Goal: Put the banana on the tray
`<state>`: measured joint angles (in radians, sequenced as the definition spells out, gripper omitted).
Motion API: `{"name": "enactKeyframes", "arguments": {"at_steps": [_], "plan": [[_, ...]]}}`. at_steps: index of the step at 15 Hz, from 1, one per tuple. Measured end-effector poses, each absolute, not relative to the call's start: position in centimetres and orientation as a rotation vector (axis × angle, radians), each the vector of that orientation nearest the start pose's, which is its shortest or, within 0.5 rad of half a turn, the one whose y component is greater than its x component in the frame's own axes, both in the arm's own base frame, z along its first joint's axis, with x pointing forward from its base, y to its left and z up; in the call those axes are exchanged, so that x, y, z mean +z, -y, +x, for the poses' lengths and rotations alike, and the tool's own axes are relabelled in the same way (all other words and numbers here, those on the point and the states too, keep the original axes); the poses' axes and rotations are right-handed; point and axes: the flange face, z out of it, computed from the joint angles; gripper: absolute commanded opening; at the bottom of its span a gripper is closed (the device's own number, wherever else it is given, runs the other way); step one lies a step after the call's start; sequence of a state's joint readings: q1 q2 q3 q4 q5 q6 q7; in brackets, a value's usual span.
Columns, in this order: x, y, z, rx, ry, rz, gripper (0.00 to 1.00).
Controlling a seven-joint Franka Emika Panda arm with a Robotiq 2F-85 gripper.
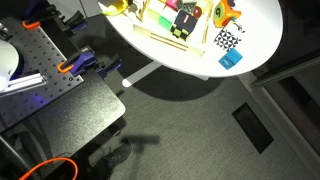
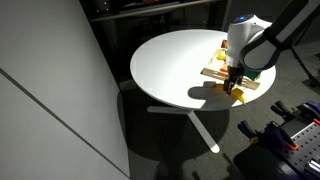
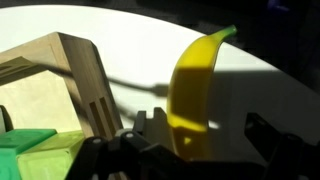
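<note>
Wrist view: open gripper (image 3: 205, 135) at smooth yellow curved banana (image 3: 195, 85), green tip, beside tray (image 3: 75, 65)

A round white table (image 1: 165, 62), with a pale tray (image 1: 165, 40) on it, back from the edge. Bright blocks (image 1: 185, 18) on the tray. Beside the tray, a checkered square (image 1: 228, 40), and a small blue block (image 1: 231, 59) right by the table's rounded edge.
</note>
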<state>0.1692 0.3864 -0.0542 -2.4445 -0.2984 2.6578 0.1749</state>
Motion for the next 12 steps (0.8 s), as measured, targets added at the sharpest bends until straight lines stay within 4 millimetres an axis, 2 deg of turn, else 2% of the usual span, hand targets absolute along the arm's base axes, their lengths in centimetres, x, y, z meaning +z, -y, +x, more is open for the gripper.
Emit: {"name": "enactKeyframes", "arguments": {"at_steps": [1,2,4,10,12], "plan": [[13.1,-5.7,45.5,0.247,0.36,-3.279,1.0],[12.9,-5.6,45.4,0.245,0.357,-3.286,0.75],[12.5,-5.4,45.3,0.253,0.352,-3.293,0.66],[11.9,-5.2,45.5,0.271,0.333,-3.299,0.16],[12.1,-5.1,45.8,0.274,0.327,-3.303,0.16]]}}
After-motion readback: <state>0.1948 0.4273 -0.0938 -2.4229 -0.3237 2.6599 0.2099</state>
